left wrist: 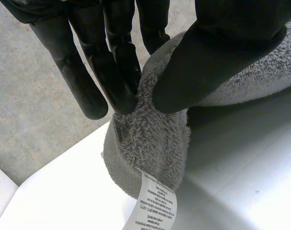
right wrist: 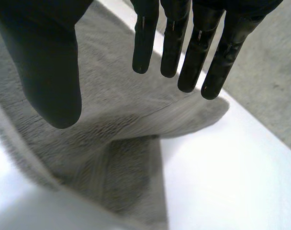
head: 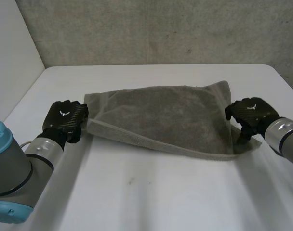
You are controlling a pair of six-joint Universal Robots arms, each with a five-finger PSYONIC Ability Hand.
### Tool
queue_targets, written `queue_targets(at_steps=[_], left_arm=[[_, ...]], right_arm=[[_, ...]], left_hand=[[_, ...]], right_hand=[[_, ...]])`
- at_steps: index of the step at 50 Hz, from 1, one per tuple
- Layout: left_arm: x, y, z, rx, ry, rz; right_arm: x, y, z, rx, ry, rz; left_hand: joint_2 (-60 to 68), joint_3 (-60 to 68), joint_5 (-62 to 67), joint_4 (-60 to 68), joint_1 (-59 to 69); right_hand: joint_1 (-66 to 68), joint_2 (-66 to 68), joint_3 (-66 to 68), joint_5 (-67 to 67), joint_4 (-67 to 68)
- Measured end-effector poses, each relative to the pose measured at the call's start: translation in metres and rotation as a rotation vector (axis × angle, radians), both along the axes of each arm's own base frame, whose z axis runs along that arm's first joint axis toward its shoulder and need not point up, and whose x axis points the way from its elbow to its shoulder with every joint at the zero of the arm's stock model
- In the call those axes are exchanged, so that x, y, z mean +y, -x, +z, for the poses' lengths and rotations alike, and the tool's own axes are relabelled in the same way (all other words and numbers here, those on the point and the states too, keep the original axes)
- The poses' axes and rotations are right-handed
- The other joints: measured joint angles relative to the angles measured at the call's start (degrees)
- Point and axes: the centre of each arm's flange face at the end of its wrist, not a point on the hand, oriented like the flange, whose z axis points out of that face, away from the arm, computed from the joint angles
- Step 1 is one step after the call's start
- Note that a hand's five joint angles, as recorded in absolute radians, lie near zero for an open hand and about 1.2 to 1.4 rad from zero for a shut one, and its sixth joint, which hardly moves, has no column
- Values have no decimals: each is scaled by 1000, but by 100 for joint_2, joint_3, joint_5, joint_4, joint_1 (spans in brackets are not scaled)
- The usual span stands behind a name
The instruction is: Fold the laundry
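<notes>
1. towel (head: 161,118): grey, lying spread across the middle of the white counter (head: 151,192), with a hemmed edge running along its 6 o'clock side.
2. left hand (head: 65,117): sitting at the towel's 9 o'clock corner. Its fingers (left wrist: 119,57) and thumb (left wrist: 207,62) are pinching the bunched corner between them. A white label (left wrist: 152,206) is hanging from the cloth just below the pinch.
3. right hand (head: 250,113): sitting at the towel's 3 o'clock edge. Its fingers (right wrist: 198,52) are reaching out straight, standing apart from the thumb (right wrist: 50,72) and grasping nothing. The towel is lying under them, a fold of it rising off the counter.
4. wall (head: 161,29): grey, bounding the counter at 12 o'clock.
</notes>
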Motion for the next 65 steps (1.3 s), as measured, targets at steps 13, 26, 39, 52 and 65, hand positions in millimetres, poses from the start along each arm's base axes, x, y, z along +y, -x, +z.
queue_targets(at_steps=[13,26,39,52,65], left_arm=[[2,-1,3,5,6,0],[3,-1,22,25,61,1],[5,-2,25,30,67,0],[4,-2,25,30,68,3],[4,-2,25,30,71,4]], right_arm=[[-6,3,2,104,31,76],[-1,38,-23,83,-124,-19],[-3,41,-50,21,-137,26],[-14,38,-68,6,-129,37],[-26,37,-71,9,-79,38]], left_hand=[[0,0,0,0,0],[0,0,0,0,0],[0,0,0,0,0],[0,0,0,0,0],[0,0,0,0,0]], right_hand=[[0,0,0,-45,-48],[0,0,0,-45,-48],[74,224,292,206,268],[604,780,859,702,828],[2497,3015,3068,2876,3064]])
